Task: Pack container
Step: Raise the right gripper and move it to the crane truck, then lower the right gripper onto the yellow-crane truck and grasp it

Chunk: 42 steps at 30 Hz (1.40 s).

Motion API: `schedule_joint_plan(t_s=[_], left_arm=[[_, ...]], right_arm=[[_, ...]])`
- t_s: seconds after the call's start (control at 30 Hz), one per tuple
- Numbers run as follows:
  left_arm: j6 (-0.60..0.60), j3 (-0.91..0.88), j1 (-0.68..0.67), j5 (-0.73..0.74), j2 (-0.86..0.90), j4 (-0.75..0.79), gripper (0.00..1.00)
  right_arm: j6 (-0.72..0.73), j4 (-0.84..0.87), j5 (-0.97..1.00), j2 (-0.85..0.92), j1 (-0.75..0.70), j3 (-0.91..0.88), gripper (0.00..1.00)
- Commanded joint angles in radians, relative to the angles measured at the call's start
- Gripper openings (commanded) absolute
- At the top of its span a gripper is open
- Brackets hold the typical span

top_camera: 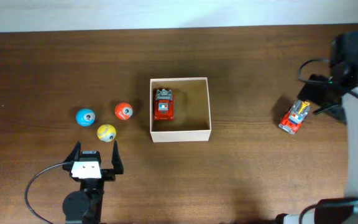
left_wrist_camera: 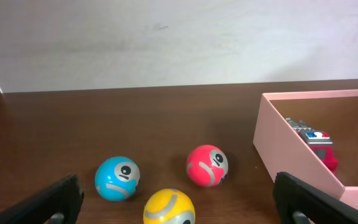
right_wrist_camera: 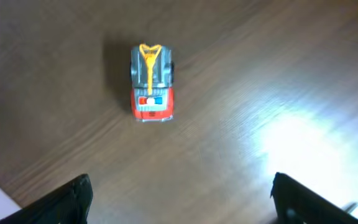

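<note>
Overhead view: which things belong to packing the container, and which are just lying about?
For the job: the container, the red truck inside it, the second red truck out on the table.

Probably lying about: blue ball, red ball, yellow ball, left of the container, though they might be meant for packing too.

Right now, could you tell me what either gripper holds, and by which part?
Nothing is held: the left gripper and the right gripper are open and empty; the truck lies free.
</note>
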Motion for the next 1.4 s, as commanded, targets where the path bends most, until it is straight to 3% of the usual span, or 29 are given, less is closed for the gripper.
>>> schedule_joint_plan(t_s=[0.0,0.17,0.33,0.5,1.0,1.37], left_arm=[[0.016,-0.003,0.006,-0.003,-0.01,-0.002,0.99],[0.016,-0.003,0.006,-0.003,-0.01,-0.002,0.99],[0.016,-0.003,0.006,-0.003,-0.01,-0.002,0.99],[0.016,-0.003,0.006,-0.003,-0.01,-0.002,0.99],[0.016,-0.003,0.006,-0.003,-0.01,-0.002,0.99],[0.016,-0.003,0.006,-0.003,-0.01,-0.002,0.99]], right_arm=[[0.081,0.091,-0.036,-0.008,-0.007,-0.134,0.87],[0.135,0.257,-0.034,-0.008,-0.007,-0.301,0.88],[0.165,0.451,-0.034,0.002,-0.007,-0.459,0.97],[0.145,0.552,-0.033,0.026,-0.007,-0.529,0.98],[0.037,0.723,0.043,0.042,-0.007,-0.56,0.97],[-0.009,0.797,0.042,0.19,-0.007,-0.56,0.97]])
